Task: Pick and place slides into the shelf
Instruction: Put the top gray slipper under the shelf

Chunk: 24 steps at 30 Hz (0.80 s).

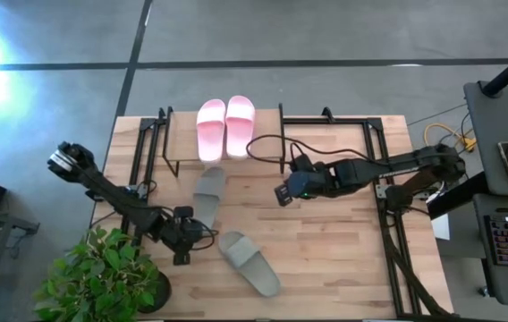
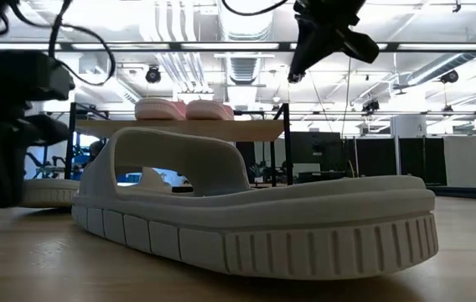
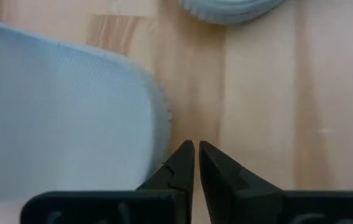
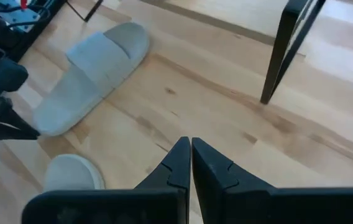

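On the wooden table [image 1: 325,250] we find our left gripper [image 1: 202,234] with fingers together and empty, low between the two grey-green slides [image 1: 209,195], the second [image 1: 249,262] lying nearer the front edge. Our right gripper [image 1: 282,194] hangs above mid-table, fingers pressed together, holding nothing. The pink pair [image 1: 225,127] sits side by side on the shelf [image 1: 263,136] top.
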Each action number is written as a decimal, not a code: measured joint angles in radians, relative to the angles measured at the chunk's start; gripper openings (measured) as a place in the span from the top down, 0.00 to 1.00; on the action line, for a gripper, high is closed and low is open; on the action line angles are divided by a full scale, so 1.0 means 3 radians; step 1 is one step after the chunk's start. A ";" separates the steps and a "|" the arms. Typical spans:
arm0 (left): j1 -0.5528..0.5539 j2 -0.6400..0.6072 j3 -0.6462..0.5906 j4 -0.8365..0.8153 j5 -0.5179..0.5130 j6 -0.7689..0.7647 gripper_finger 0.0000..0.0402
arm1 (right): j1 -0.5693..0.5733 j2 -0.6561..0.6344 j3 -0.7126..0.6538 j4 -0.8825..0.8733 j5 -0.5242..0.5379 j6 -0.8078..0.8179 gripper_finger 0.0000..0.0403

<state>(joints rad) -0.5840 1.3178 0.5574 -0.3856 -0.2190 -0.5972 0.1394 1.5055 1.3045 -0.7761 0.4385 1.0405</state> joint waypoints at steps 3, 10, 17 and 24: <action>0.0129 0.0097 -0.0021 0.0065 0.0002 0.0193 0.97 | -0.0001 0.0000 -0.0001 0.0078 0.0002 0.0000 0.98; 0.0525 0.0220 -0.0015 0.0228 0.0102 0.0701 0.97 | -0.0006 0.0000 -0.0001 0.0095 0.0022 0.0026 0.98; 0.1017 0.0188 -0.0064 0.0222 -0.0285 0.1246 0.97 | -0.0006 0.0001 -0.0001 0.0104 0.0027 0.0136 0.98; 0.1501 0.0186 -0.0242 0.0694 -0.0222 0.1677 0.97 | -0.0004 0.0003 -0.0001 0.0123 0.0029 0.0177 0.98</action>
<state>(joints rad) -0.1337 1.3736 0.4849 -0.1773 -0.2855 -0.0940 0.1383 1.5063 1.3041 -0.7394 0.4473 1.0935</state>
